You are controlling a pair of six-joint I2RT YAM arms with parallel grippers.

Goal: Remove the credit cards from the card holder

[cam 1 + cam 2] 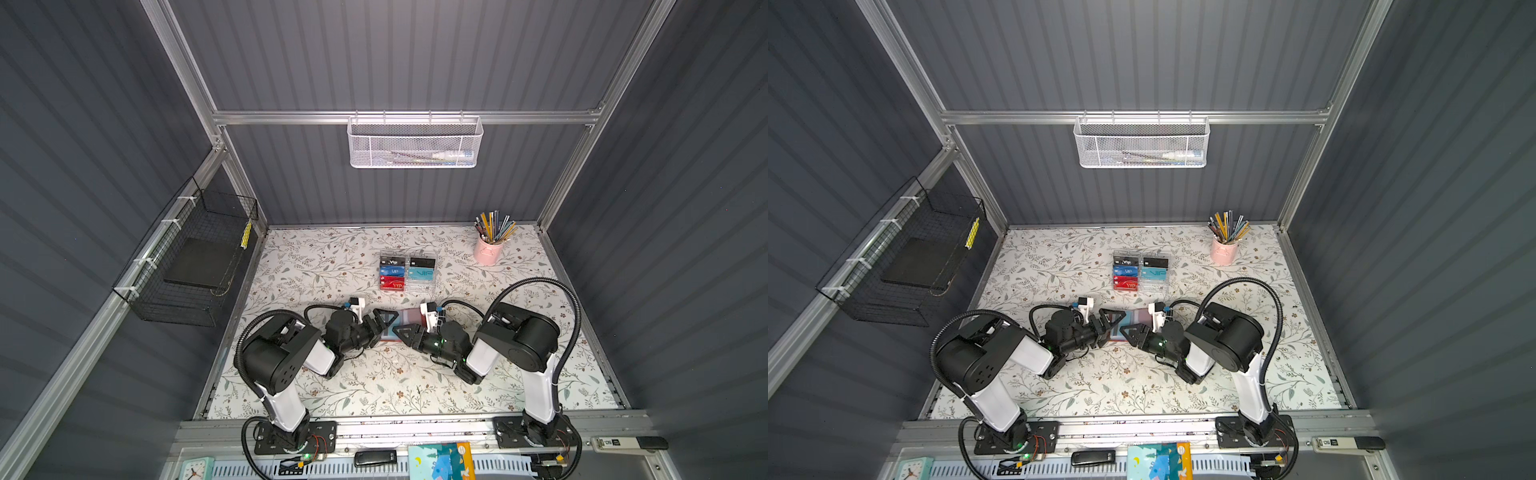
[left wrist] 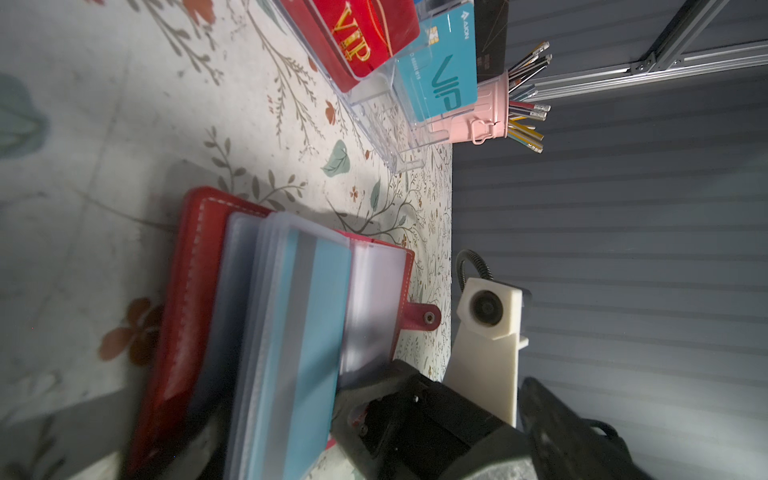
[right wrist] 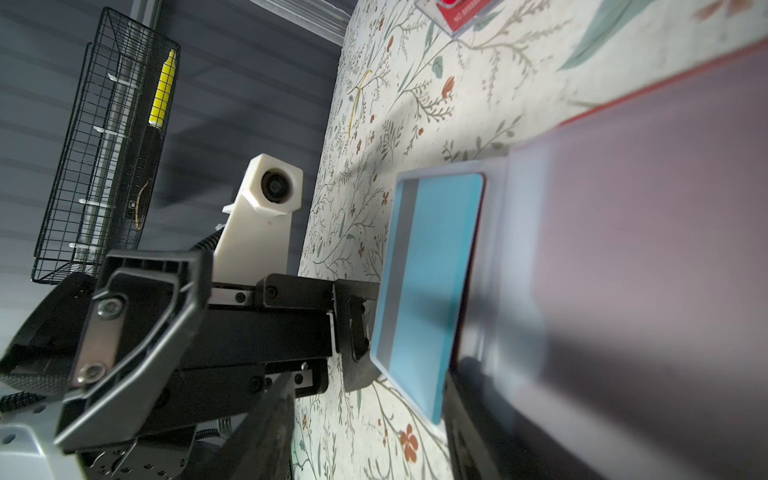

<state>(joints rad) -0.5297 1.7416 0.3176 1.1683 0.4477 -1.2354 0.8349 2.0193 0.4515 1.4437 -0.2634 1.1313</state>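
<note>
Two grippers meet over card holder point(image 1: 411, 318), which lies open near middle of floral table point(image 1: 332, 386), close in front of clear rack point(image 1: 420, 287). Left gripper point(image 1: 383, 328): fingers spread wide, one fingertip point(image 3: 357, 332) at edge of sleeve page, nothing between them. Right gripper point(image 1: 401, 332): low over sleeves, fingers blurred and partly hidden; spread or pinching sleeve, cannot tell. Light-blue credit card point(image 2: 320, 311) sits inside clear sleeve of holder, grey stripe along one long side. Teal credit card point(image 1: 420, 273) stands in rack, apart from holder.
</note>
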